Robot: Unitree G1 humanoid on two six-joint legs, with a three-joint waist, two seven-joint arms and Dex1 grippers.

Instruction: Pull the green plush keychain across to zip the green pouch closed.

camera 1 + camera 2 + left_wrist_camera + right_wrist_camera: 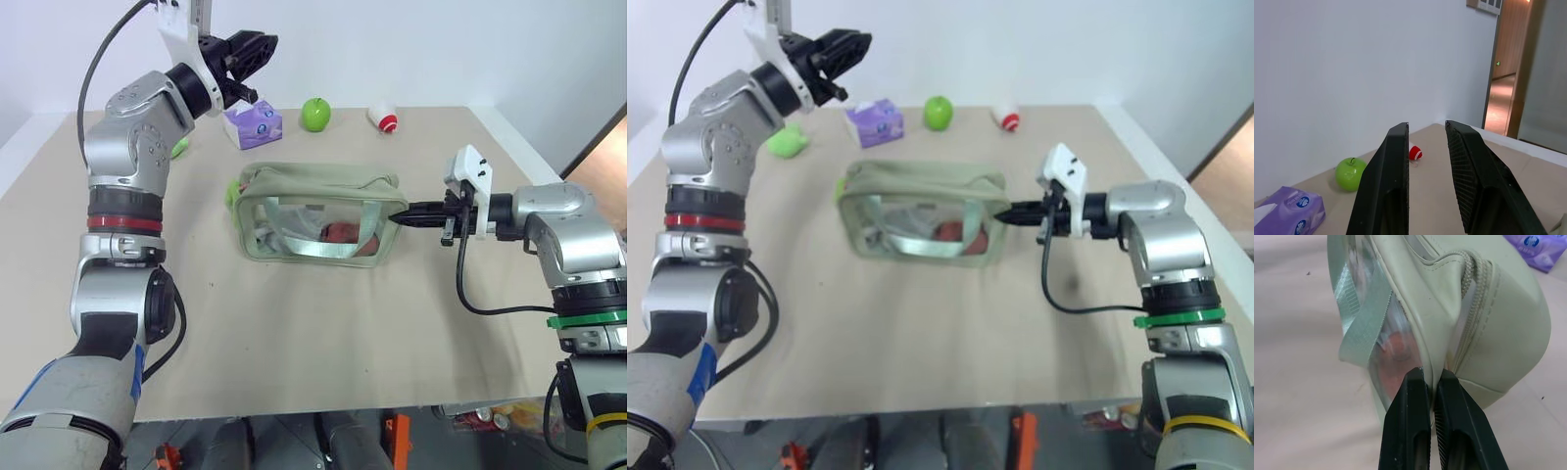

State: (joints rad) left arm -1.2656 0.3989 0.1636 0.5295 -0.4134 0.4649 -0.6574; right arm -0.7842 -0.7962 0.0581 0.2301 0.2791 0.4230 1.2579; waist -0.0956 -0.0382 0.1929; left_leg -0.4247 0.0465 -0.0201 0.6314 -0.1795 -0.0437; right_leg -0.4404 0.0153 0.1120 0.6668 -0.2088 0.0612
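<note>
Pinching the end seam of the green pouch (318, 213) with our right gripper (1432, 377), we keep that corner anchored; its two black fingers are pressed together on a thin fold of the sage fabric just below the zipper end. Our left gripper (247, 51) hangs high above the back of the table (294, 343), near the purple tissue box (253, 124), its jaws a little apart and empty. The green plush keychain (231, 194) peeks out as a lime edge at the pouch's far end from the pinch, mostly hidden by the bag, so we cannot read its clasp. In our judgement the zip looks still open, though the top is hard to see. To do this step well, we hold the right pinch steady, bring the left down beside the fuzzy ring, and pull along the zipper line, not upward
</note>
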